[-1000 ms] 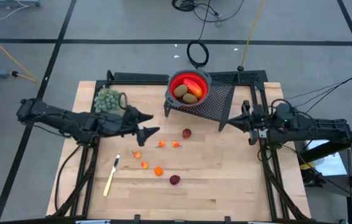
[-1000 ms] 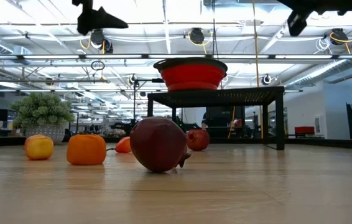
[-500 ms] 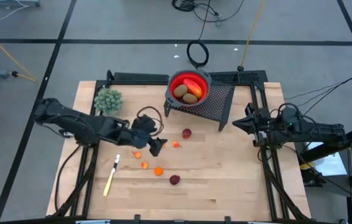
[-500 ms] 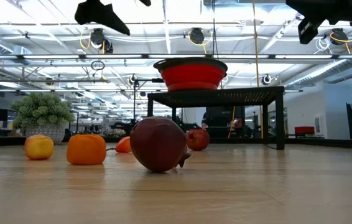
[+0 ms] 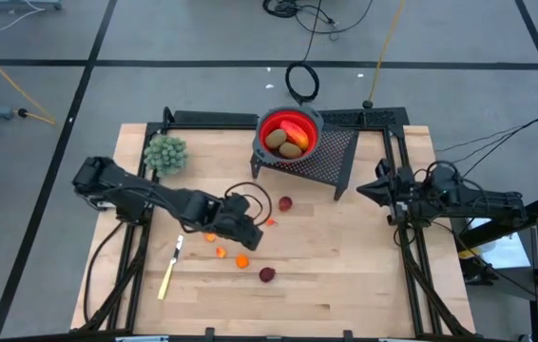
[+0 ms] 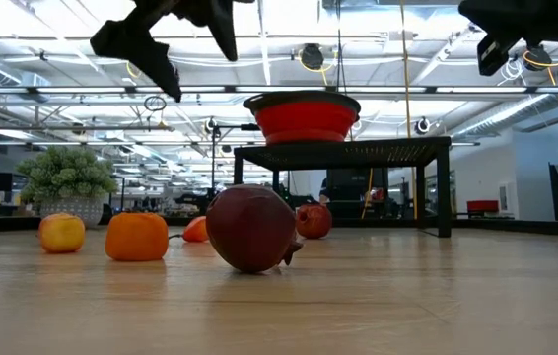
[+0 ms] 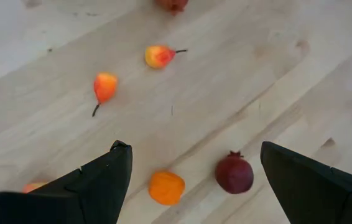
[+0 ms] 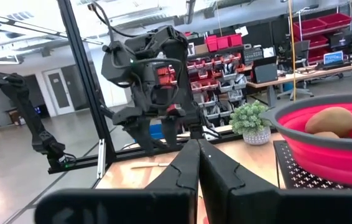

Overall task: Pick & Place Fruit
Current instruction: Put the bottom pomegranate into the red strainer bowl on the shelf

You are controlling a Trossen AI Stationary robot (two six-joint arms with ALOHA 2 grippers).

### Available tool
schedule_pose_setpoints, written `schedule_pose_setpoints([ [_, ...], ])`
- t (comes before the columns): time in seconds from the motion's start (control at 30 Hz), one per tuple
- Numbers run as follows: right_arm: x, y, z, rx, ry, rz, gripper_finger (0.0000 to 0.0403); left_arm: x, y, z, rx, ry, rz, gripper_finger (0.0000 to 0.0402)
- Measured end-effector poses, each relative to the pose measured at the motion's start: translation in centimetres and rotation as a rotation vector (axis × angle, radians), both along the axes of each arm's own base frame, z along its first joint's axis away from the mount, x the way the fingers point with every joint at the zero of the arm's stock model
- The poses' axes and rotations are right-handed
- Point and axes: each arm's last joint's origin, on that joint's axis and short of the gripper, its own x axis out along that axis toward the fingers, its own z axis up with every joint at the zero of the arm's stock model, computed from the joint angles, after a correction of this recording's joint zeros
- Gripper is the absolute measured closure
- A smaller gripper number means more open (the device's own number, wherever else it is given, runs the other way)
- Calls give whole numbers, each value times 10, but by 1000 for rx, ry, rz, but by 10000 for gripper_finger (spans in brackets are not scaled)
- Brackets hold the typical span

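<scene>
Two pomegranates (image 5: 267, 275) loose, left fingers (image 5: 246, 237) spread overhead, right fingers (image 5: 380, 187) closed, knife (image 5: 168, 274) nearby

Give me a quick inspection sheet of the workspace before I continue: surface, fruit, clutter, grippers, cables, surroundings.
Surface: wooden table, black mesh stand at the back.
Job's things: red bowl on the stand holds two brownish ovals and an elongated red-orange piece; two dark red balls and small orange fruits lie loose on the table.
Clutter: green clump, yellow-handled knife.
Grippers: left gripper open above the loose fruit; right gripper shut, empty, at the right edge.
Cables: black coil on the floor behind.
Surroundings: workshop shelving; nobody seen.
</scene>
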Motion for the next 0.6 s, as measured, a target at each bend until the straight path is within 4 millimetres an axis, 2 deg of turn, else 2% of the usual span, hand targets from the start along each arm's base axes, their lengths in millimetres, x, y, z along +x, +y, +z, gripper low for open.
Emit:
schedule_pose_setpoints([
  [0.13,0,0,-4,0,5,2,403,7,-2,-8,7,8,-21,48],
  [0.3,0,0,-4,0,5,3,403,22,-7,-12,40,-82,-122,48],
  [0.47,0,0,-4,0,6,3,403,36,-22,-18,29,-174,-214,48],
  [0.6,0,0,-4,0,6,3,403,40,-38,-29,-31,-170,-212,48],
])
